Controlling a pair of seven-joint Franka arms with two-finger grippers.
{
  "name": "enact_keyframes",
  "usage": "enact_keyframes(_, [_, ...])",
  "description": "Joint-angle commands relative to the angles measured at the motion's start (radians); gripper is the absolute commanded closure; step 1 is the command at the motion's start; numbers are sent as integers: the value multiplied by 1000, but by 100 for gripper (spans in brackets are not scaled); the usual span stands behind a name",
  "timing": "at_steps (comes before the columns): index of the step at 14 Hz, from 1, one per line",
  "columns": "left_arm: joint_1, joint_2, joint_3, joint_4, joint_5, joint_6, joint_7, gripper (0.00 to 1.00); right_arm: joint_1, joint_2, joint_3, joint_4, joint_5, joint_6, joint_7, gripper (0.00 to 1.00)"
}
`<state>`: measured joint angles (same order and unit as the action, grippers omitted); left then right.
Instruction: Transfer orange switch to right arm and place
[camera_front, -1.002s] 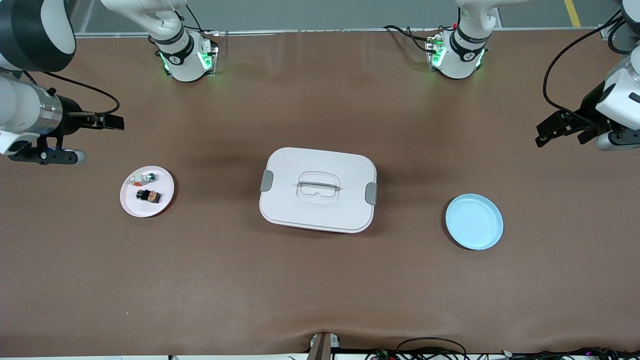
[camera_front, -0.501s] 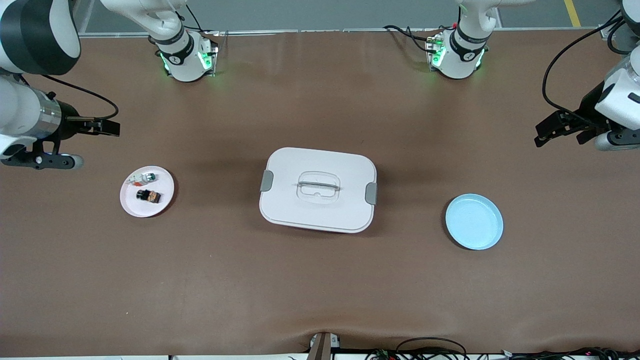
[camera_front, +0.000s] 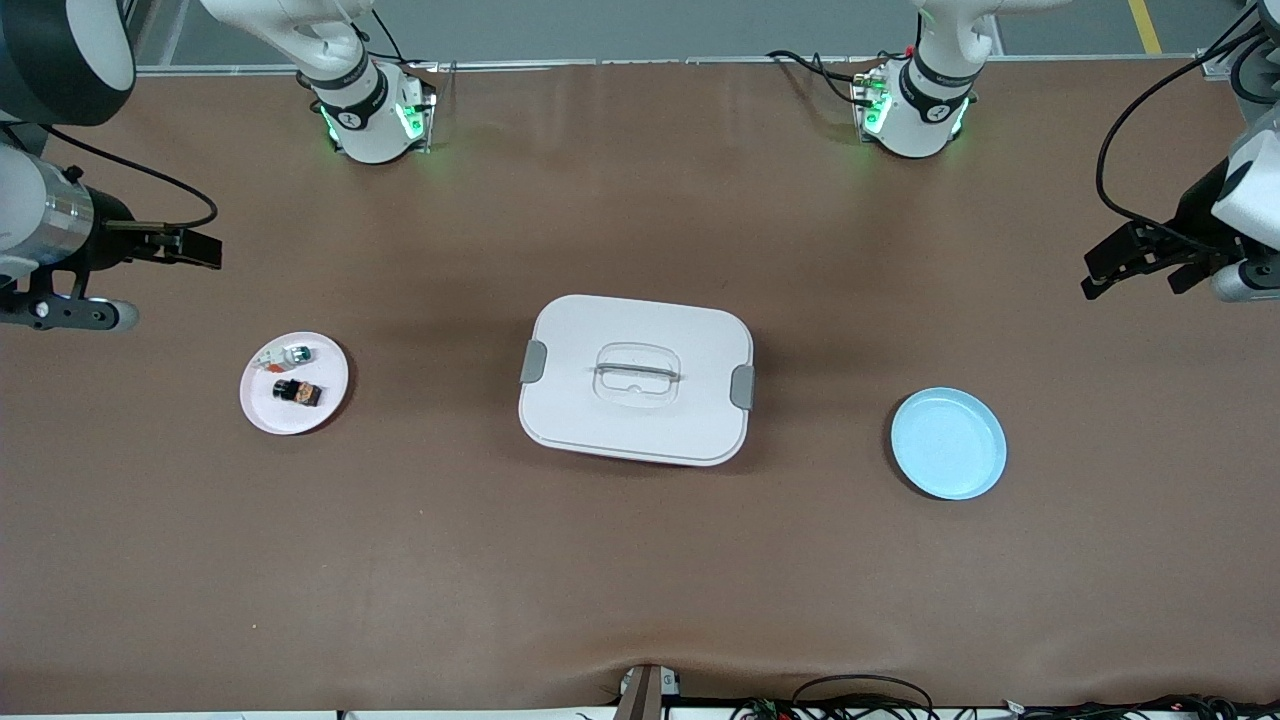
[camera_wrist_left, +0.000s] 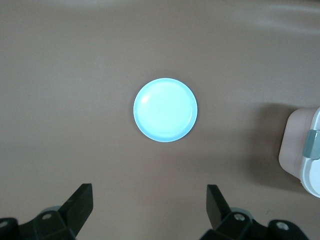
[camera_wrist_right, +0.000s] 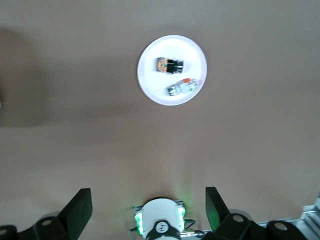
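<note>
We find no text, label, brand name or number that can be read anywhere in these views. The only marks are small dark round emblems on the white robot bases (camera_front: 372, 120) at the table's edge, and they are too small for us to make out.

Bright, even light; soft shadows
</note>
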<state>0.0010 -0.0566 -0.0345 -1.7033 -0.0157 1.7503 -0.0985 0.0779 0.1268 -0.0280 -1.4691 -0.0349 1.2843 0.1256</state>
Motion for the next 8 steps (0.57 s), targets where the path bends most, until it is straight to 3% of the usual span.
enact_keyframes(1, [-12, 12, 1, 49, 10, -11, 14, 0, -79, 11, 4, 27, 99, -16, 2, 0])
enact_keyframes(8, [-9, 0, -8, 116, 8, -115, 14, 0, -46, -32, 11, -20, 90, 79, 3, 0])
